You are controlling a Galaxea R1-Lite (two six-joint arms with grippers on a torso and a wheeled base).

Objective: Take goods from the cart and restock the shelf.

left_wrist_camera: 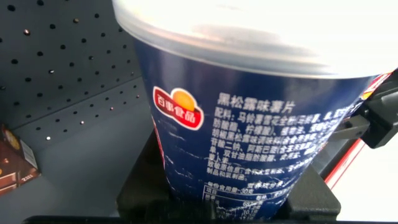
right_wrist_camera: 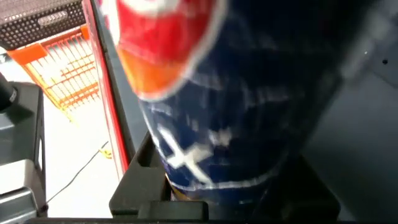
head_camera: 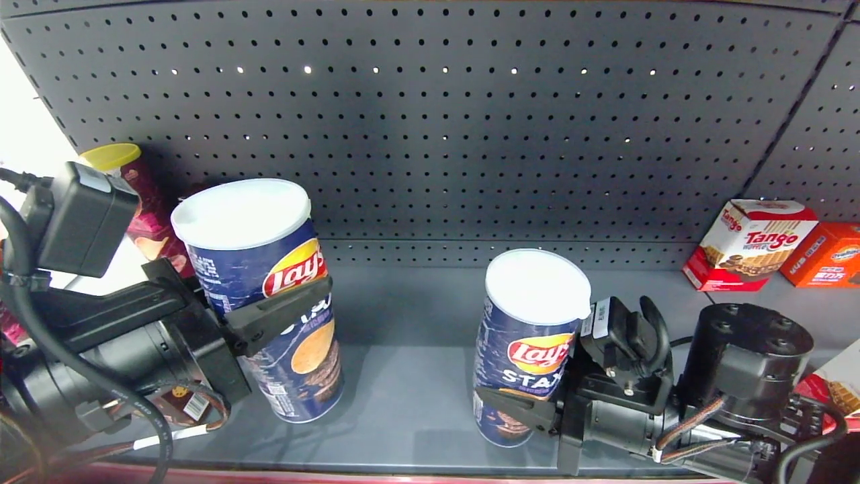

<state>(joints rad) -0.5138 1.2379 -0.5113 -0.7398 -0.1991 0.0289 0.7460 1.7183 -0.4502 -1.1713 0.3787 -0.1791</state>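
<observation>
We've got a dark grey pegboard (head_camera: pixel 470 134) as the backdrop, with a grey shelf (head_camera: pixel 410 323) running across in front of it. Tucked into the far left corner is a maroon can with a yellow lid (head_camera: pixel 144 195), right up against the pegboard.

Next comes the left gripper (head_camera: pixel 269 296), clamped around the middle of a blue chips can (head_camera: pixel 235 269) with a white lid. One finger crosses the front of the label and the other is hidden behind the can. The can sits towards the front left of the shelf. Its base looks like it's at shelf level, but we can't say for sure that it's touching.

Across a bare stretch of shelf is a second blue chips can (head_camera: pixel 531 336), also white-lidded and near the front edge. The right gripper (head_camera: pixel 524 383) is opening around it low on the body, and we can see one finger along the front near the base. In the right wrist view an orange cart (right_wrist_camera: pixel 62 68) stands on the floor beyond the shelf's red edge strip (right_wrist_camera: pixel 109 93).

Further right, at the back against the pegboard, a red and white wafer box (head_camera: pixel 752 245) and an orange box (head_camera: pixel 830 255) sit side by side, just about touching. One more wafer box (head_camera: pixel 833 383) pokes in at the right edge, nearer the front.
</observation>
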